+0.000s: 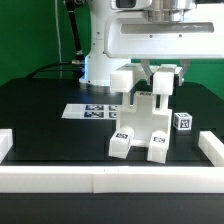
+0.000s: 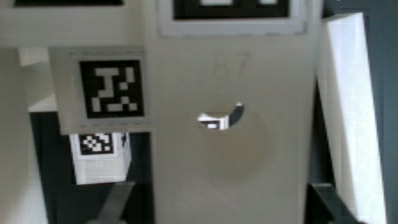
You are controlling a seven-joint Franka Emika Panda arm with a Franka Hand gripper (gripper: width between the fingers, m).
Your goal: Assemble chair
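The chair (image 1: 147,122) stands partly joined at the table's middle: chunky white blocks with two tagged feet in front and a white arm lying level on top, on the exterior view's right. My gripper (image 1: 161,78) comes down from above and is shut on the sides of that arm. In the wrist view the arm (image 2: 240,150) fills the space between both fingers (image 2: 118,200) and has a small hole (image 2: 221,118) in its face. A tagged white block (image 2: 112,88) of the chair lies beside it. A small loose tagged block (image 1: 183,121) sits apart on the exterior view's right.
The marker board (image 1: 93,111) lies flat behind the chair on the exterior view's left. Long white border rails run along the front (image 1: 110,181), the left (image 1: 5,144) and the right (image 1: 209,149). The robot's white base (image 1: 100,50) stands at the back.
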